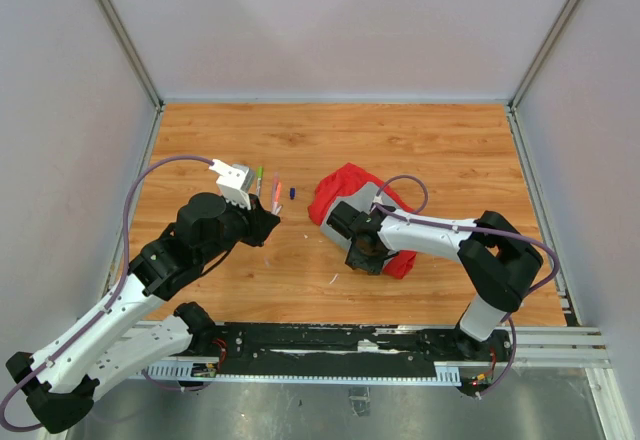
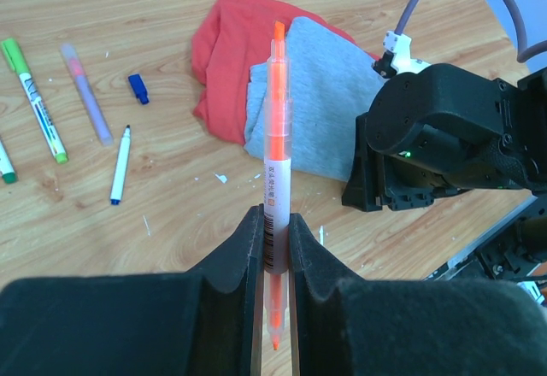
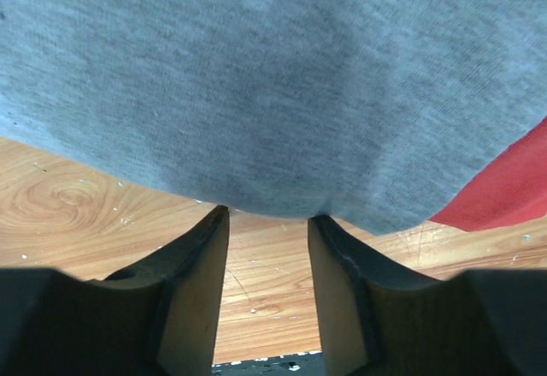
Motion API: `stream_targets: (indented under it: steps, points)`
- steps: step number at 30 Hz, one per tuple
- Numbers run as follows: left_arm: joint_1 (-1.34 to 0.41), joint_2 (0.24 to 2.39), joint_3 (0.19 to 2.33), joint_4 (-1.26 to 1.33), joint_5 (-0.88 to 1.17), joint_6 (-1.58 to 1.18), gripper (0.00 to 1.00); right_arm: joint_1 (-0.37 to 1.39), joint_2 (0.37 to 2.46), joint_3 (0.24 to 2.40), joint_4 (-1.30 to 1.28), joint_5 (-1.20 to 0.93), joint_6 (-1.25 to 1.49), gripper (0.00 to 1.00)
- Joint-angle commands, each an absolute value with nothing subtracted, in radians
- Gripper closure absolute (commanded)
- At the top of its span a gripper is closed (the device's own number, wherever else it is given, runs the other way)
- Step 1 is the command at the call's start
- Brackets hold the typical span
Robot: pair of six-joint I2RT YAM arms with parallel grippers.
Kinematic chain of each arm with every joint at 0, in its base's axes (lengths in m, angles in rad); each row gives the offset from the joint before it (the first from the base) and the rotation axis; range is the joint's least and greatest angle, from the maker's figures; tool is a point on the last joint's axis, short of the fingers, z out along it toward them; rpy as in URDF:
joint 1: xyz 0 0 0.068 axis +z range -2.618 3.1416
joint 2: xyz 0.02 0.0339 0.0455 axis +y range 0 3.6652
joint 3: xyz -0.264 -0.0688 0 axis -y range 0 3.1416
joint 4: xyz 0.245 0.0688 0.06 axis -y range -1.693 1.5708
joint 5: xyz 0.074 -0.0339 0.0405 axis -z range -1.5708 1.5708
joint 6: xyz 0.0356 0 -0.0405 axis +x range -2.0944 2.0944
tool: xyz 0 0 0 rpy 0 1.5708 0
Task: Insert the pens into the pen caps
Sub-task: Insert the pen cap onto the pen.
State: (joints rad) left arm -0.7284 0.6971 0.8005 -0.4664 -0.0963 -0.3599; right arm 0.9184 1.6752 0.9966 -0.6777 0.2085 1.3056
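Left gripper: jaws clenched on the orange pen. The grip sits on the lower, labelled part of the barrel. Most of the pen stands out beyond the fingertips, and a short orange tip shows behind them, inside the jaw channel. The pen runs in line with the fingers, not skewed.

Beyond the left jaws and to their left side, loose on the wooden table: a green pen, a pale purple pen, a blue-tipped pen and a small blue cap. The cap lies just beside the purple pen, not touching it. All are well apart from the held pen.

Straight ahead of the left jaws lies the red-and-grey cloth (grey fold uppermost on the near side).

Right gripper: jaws parted, bare wood showing in the gap between them. The fingertips meet the grey edge of the cloth, which drapes just past them. Nothing is pinched between the pads that I can see. No pen or cap shows near these jaws.
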Motion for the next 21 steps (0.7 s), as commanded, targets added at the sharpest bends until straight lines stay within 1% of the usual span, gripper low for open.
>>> stream_targets:
  steps: [1,6,10,11,12,15,19,21]
  points:
    - [-0.723,0.688,0.795,-0.460,-0.104,-0.344,0.99,0.903,1.703,1.006,-0.708,0.224,1.295,0.61]
    - [-0.723,0.689,0.793,-0.460,-0.105,-0.344,1.00,0.904,1.689,1.001,-0.706,0.223,1.259,0.69]
    - [-0.723,0.691,0.795,-0.460,-0.105,-0.344,1.00,0.916,1.673,1.003,-0.693,0.220,1.166,0.76]
    - [-0.723,0.692,0.795,-0.461,-0.104,-0.343,1.00,0.924,1.666,1.006,-0.687,0.222,1.127,0.80]
    - [-0.723,0.692,0.796,-0.463,-0.104,-0.343,1.00,0.936,1.659,1.006,-0.679,0.224,1.086,0.82]
    - [-0.723,0.683,0.804,-0.474,-0.129,-0.348,1.00,0.989,1.633,0.996,-0.599,0.208,0.893,0.82]
    - [-0.723,0.632,0.827,-0.507,-0.257,-0.363,1.00,1.062,1.627,0.971,-0.521,0.126,0.616,0.83]
    - [-0.722,0.597,0.837,-0.521,-0.295,-0.365,0.99,1.073,1.636,0.958,-0.503,0.068,0.484,0.81]
